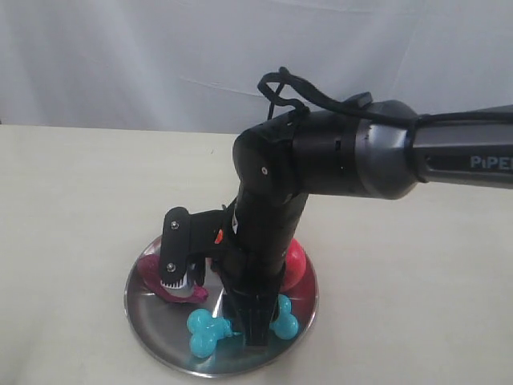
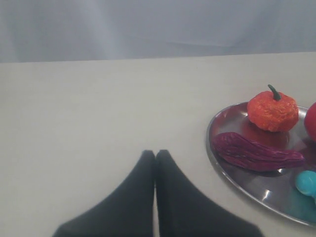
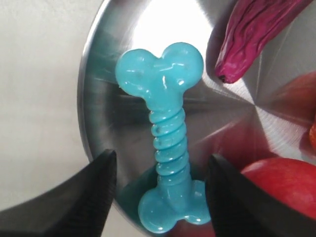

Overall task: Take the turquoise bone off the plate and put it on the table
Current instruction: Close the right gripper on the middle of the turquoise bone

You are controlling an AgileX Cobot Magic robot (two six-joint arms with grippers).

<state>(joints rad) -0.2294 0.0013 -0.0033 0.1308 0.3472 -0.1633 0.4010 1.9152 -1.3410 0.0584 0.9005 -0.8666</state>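
Observation:
The turquoise bone [image 3: 165,143] lies flat on the silver plate [image 3: 103,74], near the rim closest to the front table edge [image 1: 204,330]. My right gripper [image 3: 162,157] is open and points down over it, one finger on each side of the bone's ribbed middle near one knobbed end, not touching. In the exterior view that gripper [image 1: 255,329] hides the bone's middle. My left gripper [image 2: 155,154] is shut and empty over bare table [image 2: 98,108], beside the plate [image 2: 213,148]; one end of the bone [image 2: 307,181] shows there.
Also on the plate are a red apple [image 1: 295,261], a wrinkled purple vegetable toy [image 2: 252,153] and a small orange pumpkin [image 2: 272,109]. The beige table [image 1: 80,200] spreads around the plate [image 1: 152,309]. A white curtain hangs behind.

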